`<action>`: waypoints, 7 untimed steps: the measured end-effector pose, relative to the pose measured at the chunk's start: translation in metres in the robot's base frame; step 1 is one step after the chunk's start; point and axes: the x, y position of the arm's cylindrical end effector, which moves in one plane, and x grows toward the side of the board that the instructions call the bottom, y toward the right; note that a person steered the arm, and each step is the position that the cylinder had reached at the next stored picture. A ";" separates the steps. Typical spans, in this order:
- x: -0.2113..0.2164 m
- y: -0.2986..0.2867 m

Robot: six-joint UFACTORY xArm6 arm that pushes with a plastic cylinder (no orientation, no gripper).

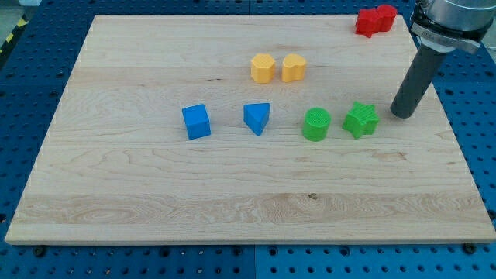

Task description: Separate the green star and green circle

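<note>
The green circle [316,124] and the green star [361,119] sit side by side right of the board's middle, a small gap between them, the star on the view's right. My tip [401,115] rests on the board just right of the green star, a short gap away and not touching it.
A blue cube [196,122] and a blue triangle [256,118] lie left of the green circle. Two yellow blocks [263,68] [294,67] sit above them. Two red blocks [375,19] lie at the board's [155,194] top right corner.
</note>
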 end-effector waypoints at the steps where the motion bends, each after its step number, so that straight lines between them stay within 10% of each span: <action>1: 0.006 0.000; 7: 0.038 -0.033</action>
